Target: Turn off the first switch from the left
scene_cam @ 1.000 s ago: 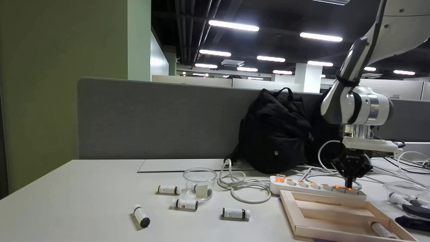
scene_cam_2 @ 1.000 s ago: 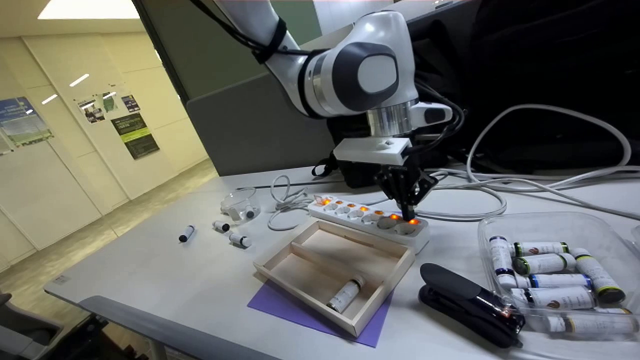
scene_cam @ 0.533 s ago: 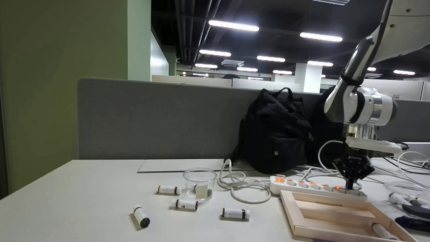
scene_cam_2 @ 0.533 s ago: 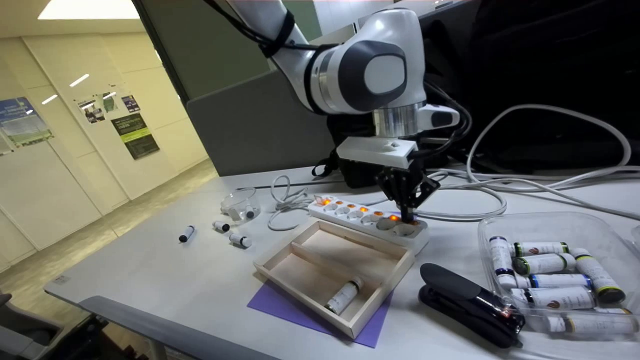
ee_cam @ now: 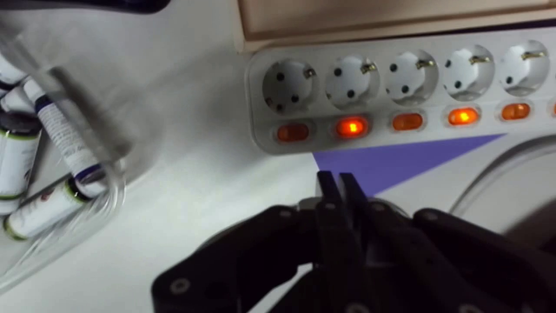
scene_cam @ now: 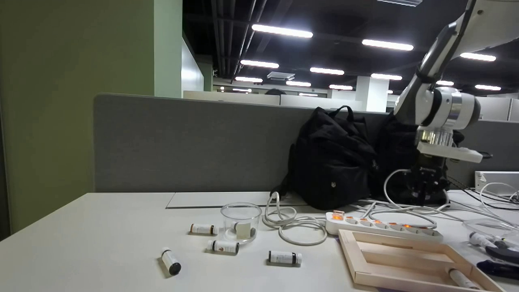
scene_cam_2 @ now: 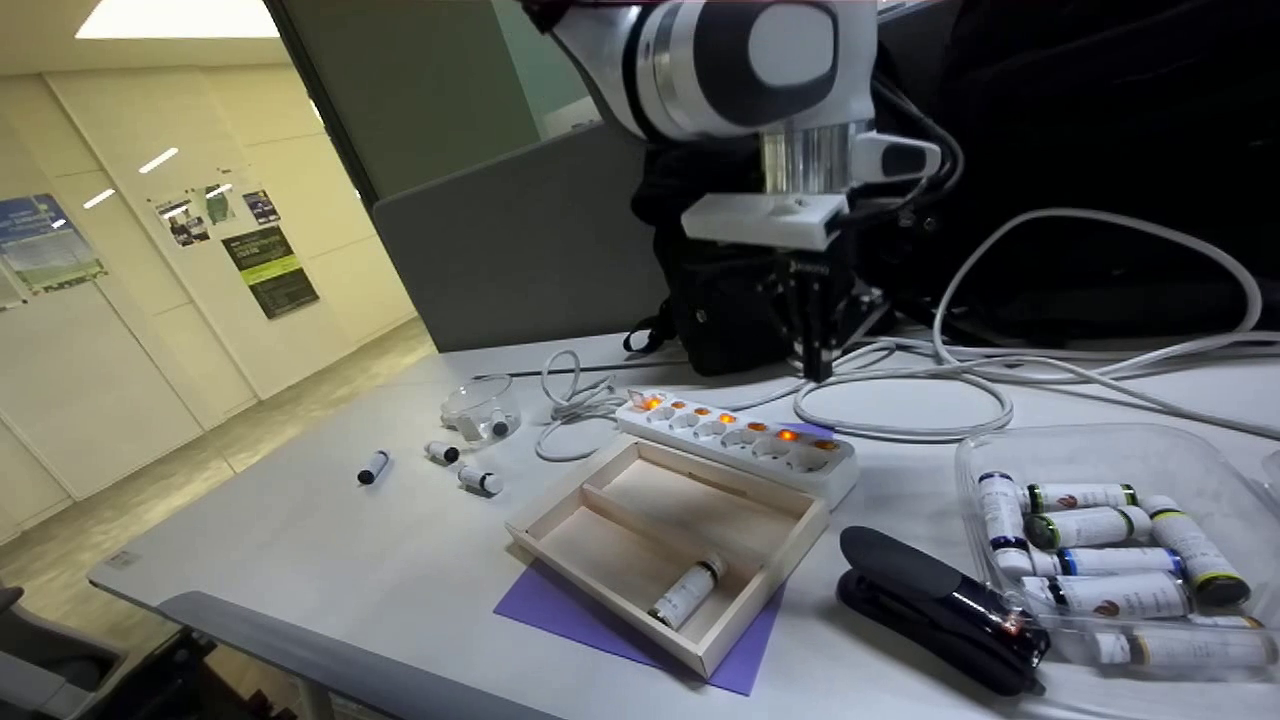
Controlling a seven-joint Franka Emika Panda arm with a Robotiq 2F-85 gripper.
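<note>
Your switch (ee_cam: 293, 132), first from the left in the wrist view, sits at the end of the power strip (ee_cam: 380, 114) and looks unlit, so the press is probably done. The second switch (ee_cam: 352, 127) glows; don't brush it. The end effector (ee_cam: 335, 176) hangs clear of the strip above the surface (ee_cam: 200, 182), narrow and gripping nothing. Retreat straight up; a low sideways sweep could nudge the strip or the wooden tray (scene_cam_2: 710, 505).
</note>
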